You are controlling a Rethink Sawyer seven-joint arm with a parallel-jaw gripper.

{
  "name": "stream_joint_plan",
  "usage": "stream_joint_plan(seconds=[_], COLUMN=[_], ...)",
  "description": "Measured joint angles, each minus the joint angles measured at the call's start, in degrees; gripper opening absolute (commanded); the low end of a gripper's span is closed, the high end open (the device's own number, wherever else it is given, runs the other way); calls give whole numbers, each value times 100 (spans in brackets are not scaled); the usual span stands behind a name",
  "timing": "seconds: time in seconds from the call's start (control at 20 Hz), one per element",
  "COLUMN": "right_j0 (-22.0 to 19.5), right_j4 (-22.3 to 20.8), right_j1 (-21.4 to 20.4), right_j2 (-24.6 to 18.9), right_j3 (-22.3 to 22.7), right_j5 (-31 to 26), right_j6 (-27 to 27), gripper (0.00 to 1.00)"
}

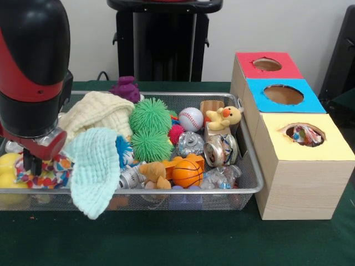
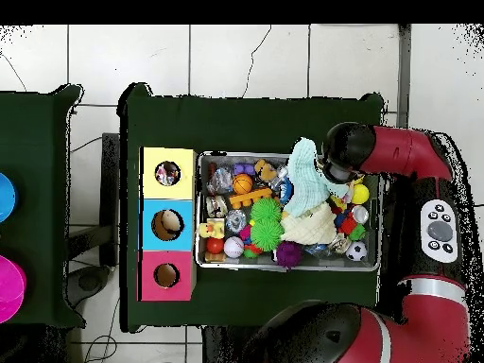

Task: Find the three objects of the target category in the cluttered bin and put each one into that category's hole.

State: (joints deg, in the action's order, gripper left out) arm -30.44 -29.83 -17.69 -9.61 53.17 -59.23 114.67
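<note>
Your gripper (image 1: 34, 160) hung low at the bin's (image 1: 249, 185) end, jaws clamped on a printed cloth (image 1: 47, 170) — another cloth (image 1: 302, 134) filled the yellow hole (image 1: 305, 134).

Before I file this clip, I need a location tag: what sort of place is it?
Probably a robotics lab set up for sorting trials: a wire mesh bin crammed with toys and cloths, wooden boxes with colour-coded holes, and a green-covered table on a tiled floor.

no readable text, labels or numbers, can (image 1: 221, 150) print too blurred
</note>
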Motion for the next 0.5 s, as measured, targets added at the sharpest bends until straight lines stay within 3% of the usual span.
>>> stream_joint_plan(seconds=[0.5], right_j0=[11], right_j4=[15], right_j1=[-76], right_j2=[0], right_j3=[50], right_j5=[-126], right_j6=[0], gripper=[0])
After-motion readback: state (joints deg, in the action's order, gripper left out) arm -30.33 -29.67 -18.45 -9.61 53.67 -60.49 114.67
